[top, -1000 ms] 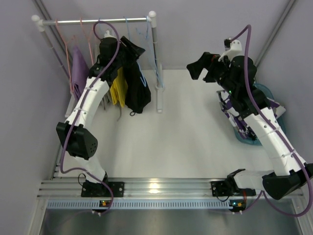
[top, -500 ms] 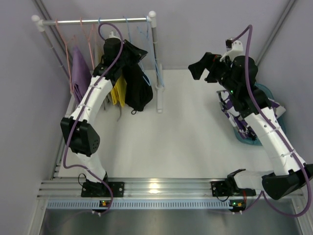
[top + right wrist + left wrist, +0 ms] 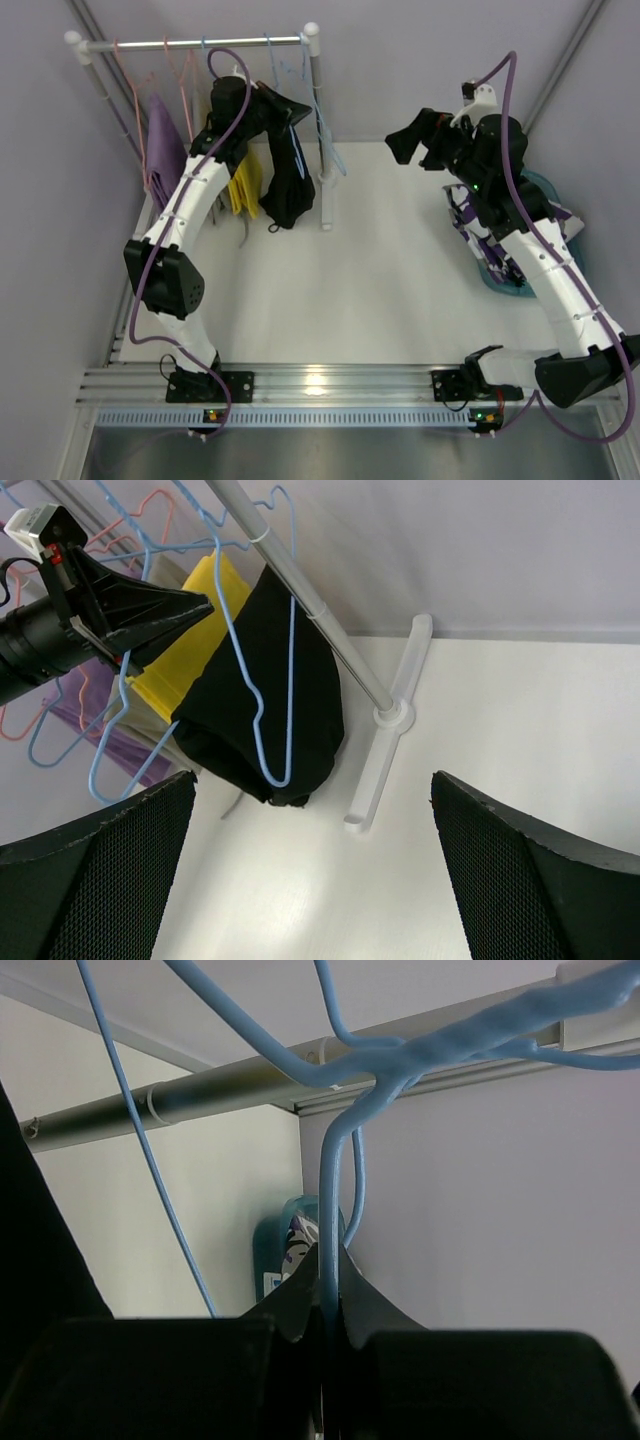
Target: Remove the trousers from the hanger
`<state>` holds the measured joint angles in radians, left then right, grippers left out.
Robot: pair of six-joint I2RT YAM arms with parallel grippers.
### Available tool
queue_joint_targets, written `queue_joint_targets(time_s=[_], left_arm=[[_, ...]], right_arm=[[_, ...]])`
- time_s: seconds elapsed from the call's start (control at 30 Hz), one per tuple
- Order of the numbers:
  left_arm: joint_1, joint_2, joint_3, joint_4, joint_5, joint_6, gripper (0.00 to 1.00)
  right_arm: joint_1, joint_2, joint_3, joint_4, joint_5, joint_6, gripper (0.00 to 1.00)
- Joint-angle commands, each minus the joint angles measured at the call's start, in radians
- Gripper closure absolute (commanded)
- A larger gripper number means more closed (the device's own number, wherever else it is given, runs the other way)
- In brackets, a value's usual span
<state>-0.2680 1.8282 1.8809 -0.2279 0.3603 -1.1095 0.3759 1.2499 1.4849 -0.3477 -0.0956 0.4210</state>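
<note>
Figure: a white clothes rack [image 3: 190, 42] at the far left of the table [image 3: 380, 270] carries the black trousers [image 3: 310, 705], which hang beside a yellow garment [image 3: 195, 620]. The patterned trousers [image 3: 478, 243] lie in a teal basket [image 3: 500, 283] at the right edge. The left gripper [image 3: 325, 1300] is clenched on the wire of a blue hanger [image 3: 330, 1210], and the right gripper [image 3: 418, 143] hovers spread wide, holding nothing.
</note>
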Motion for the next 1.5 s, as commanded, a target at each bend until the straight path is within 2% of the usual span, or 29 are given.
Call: queue_joint_targets(time_s=[0.0,0.23,0.47,0.9,1.1,1.2,1.3,1.47], left_arm=[[0.007,-0.066,0.063,0.134,0.032,0.013,1.0],[0.007,-0.092,0.155,0.116,0.022,0.109,1.0],[0.004,-0.15,0.162,0.056,0.022,0.134,1.0],[-0.045,-0.449,-0.19,-0.077,0.109,0.122,1.0],[-0.071,-0.584,-0.347,-0.134,0.207,0.175,1.0],[-0.074,-0.639,-0.422,-0.152,0.299,0.18,1.0],[-0.099,-0.681,-0.453,-0.198,0.356,0.217,1.0],[-0.164,-0.725,-0.456,-0.289,0.373,0.304,1.0]], right_arm=[[-0.015,-0.032,-0.002,0.001,-0.023,0.005,0.0],[-0.017,-0.04,-0.009,0.004,-0.042,-0.005,0.01],[-0.017,-0.063,-0.02,-0.007,-0.039,-0.03,0.01],[-0.02,-0.191,-0.098,-0.068,0.0,-0.091,0.01],[-0.022,-0.343,-0.237,-0.082,0.0,-0.157,0.01],[-0.022,-0.424,-0.293,-0.091,0.016,-0.205,0.01],[-0.022,-0.489,-0.316,-0.119,0.046,-0.249,0.0],[-0.022,-0.547,-0.324,-0.166,0.083,-0.281,0.01]])
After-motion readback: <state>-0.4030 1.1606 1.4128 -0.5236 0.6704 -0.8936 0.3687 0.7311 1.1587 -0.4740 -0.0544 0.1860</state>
